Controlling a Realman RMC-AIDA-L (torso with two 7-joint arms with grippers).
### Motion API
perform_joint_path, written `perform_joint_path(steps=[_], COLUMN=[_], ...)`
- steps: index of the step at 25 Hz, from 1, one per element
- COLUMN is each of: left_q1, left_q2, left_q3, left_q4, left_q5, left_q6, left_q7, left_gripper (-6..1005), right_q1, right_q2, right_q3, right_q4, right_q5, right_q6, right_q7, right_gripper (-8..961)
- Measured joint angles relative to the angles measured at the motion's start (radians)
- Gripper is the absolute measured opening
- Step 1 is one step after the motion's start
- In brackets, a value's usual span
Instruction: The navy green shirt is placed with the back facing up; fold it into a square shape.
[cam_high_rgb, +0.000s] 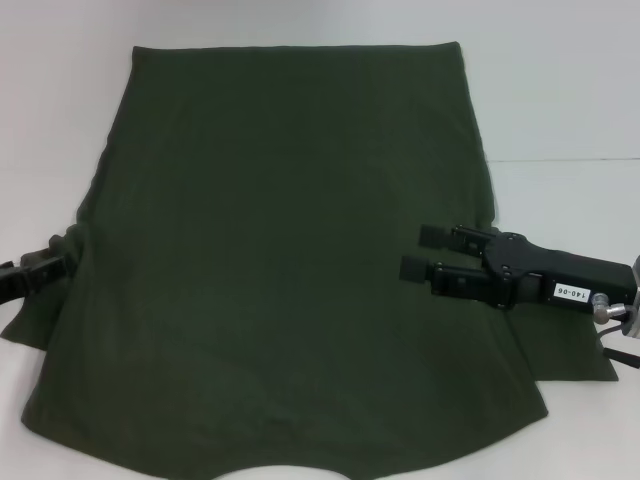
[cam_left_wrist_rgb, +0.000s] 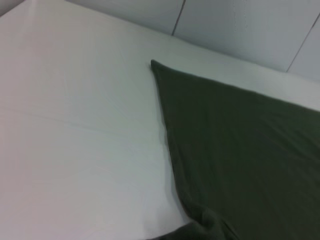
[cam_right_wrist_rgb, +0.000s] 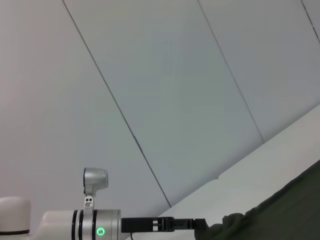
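Note:
The navy green shirt (cam_high_rgb: 290, 250) lies spread on the white table (cam_high_rgb: 560, 100), plain back up, collar end nearest me. My left gripper (cam_high_rgb: 55, 262) is at the shirt's left edge near the sleeve. It is open at the fabric, which puckers into a small bunch at the tips. The right wrist view shows that same left gripper (cam_right_wrist_rgb: 200, 224) from the side, meeting the raised cloth edge of the shirt (cam_right_wrist_rgb: 290, 210). My right gripper (cam_high_rgb: 412, 252) hovers over the shirt's right side, pointing inward, open and holding nothing. In the left wrist view the shirt (cam_left_wrist_rgb: 250, 150) runs to its far hem corner.
Bare white table (cam_left_wrist_rgb: 75, 125) lies to the left of the shirt and beyond its far hem. A pale panelled wall (cam_right_wrist_rgb: 175, 100) stands behind the table. The right sleeve (cam_high_rgb: 575, 360) lies flat under my right arm.

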Motion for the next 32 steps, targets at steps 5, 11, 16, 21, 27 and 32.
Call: perform_joint_path(steps=[5,11,16,21,27,32], left_q1=[-0.003,-0.002,-0.008,-0.006,-0.002,-0.007], left_q2=[-0.001,-0.001,0.002,0.005,0.005,0.004], left_q3=[0.023,0.027,0.027,0.019,0.018,0.024], left_q4=[-0.005,-0.008,-0.015,-0.013,-0.006,-0.008], left_q5=[0.0,0.001,0.026,0.028,0.032,0.043], left_q6=[-0.021,-0.019,-0.016,-0.022,-0.018,-0.023], left_q7=[0.001,0.001,-0.006,-0.004,-0.008,-0.009], left_gripper=[949,948,947,946,704,445], right_q1=[0.0,0.0,0.001,0.003,0.003,0.001], right_q2=[0.0,0.0,0.0,0.0,0.0,0.0], right_q3=[0.0,0.002,0.002,0.002,0.002,0.002], right_q4=[0.0,0.0,-0.002,-0.003,-0.003,-0.001], right_q5=[0.003,0.013,0.015,0.017,0.022,0.026], right_q6=[0.006,0.009,0.011,0.011,0.011,0.011], right_q7=[0.0,0.0,0.0,0.0,0.0,0.0], right_gripper=[915,915,915,915,915,915])
